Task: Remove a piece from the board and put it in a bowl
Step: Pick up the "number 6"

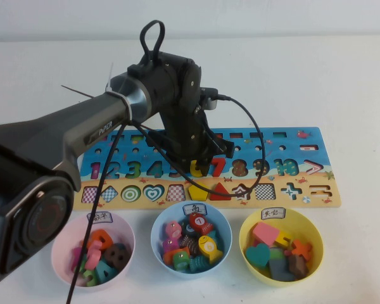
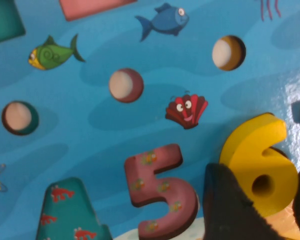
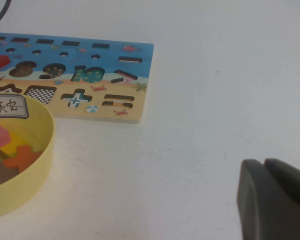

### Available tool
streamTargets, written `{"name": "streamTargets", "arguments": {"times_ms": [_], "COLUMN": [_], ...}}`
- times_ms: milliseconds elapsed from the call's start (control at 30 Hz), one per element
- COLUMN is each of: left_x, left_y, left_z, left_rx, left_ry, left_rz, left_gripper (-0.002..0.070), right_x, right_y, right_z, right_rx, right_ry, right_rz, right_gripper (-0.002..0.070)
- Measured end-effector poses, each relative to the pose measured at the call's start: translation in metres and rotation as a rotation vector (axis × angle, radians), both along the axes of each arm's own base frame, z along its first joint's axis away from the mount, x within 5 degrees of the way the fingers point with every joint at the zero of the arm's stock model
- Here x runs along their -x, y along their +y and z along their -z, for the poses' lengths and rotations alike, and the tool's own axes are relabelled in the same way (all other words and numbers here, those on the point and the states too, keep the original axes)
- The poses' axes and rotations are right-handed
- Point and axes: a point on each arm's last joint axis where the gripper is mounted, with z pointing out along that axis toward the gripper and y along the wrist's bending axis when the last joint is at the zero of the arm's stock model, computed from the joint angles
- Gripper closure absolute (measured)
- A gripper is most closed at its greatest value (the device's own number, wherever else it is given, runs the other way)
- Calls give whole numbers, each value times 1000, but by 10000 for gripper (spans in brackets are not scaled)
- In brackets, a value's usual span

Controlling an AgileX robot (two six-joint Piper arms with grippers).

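The yellow numeral 6 (image 1: 196, 169) sits in the number row of the long sea-and-beach board (image 1: 307, 144), between the pink 5 and the red 7 (image 1: 216, 167). My left gripper (image 1: 199, 159) is down over it. In the left wrist view the dark fingers (image 2: 225, 205) stand on either side of the 6 (image 2: 262, 160) and touch its sides, so my left gripper (image 2: 262, 175) is shut on it. The 6 is still level with the board (image 2: 90, 125). The pink bowl (image 1: 128, 235) stands in front of the board at the left. My right gripper (image 3: 275, 172) is shut over bare table.
A blue bowl (image 1: 158, 229) and a yellow bowl (image 1: 313, 233), both holding several pieces, stand to the right of the pink bowl along the board's front edge. The yellow bowl (image 3: 40, 150) and the board's right end (image 3: 135, 55) show in the right wrist view.
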Motion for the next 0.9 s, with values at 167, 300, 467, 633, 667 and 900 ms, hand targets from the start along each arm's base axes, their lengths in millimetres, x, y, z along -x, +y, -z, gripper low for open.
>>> {"name": "streamTargets", "arguments": {"times_ms": [167, 300, 467, 633, 667, 900], "left_x": [0, 0, 0, 0, 0, 1], "left_y": [0, 0, 0, 0, 0, 1], "left_z": [0, 0, -1, -1, -1, -9], "left_rx": [0, 0, 1, 0, 0, 1], "left_ry": [0, 0, -2, 0, 0, -20], "left_rz": [0, 0, 0, 0, 0, 5], "left_gripper": [435, 435, 437, 437, 437, 438], "right_x": [0, 0, 0, 0, 0, 0], "right_y": [0, 0, 0, 0, 0, 0], "right_z": [0, 0, 0, 0, 0, 0], "right_rx": [0, 0, 0, 0, 0, 0], "right_ry": [0, 0, 0, 0, 0, 0], "right_rz": [0, 0, 0, 0, 0, 0], "right_gripper": [694, 694, 694, 694, 694, 694]}}
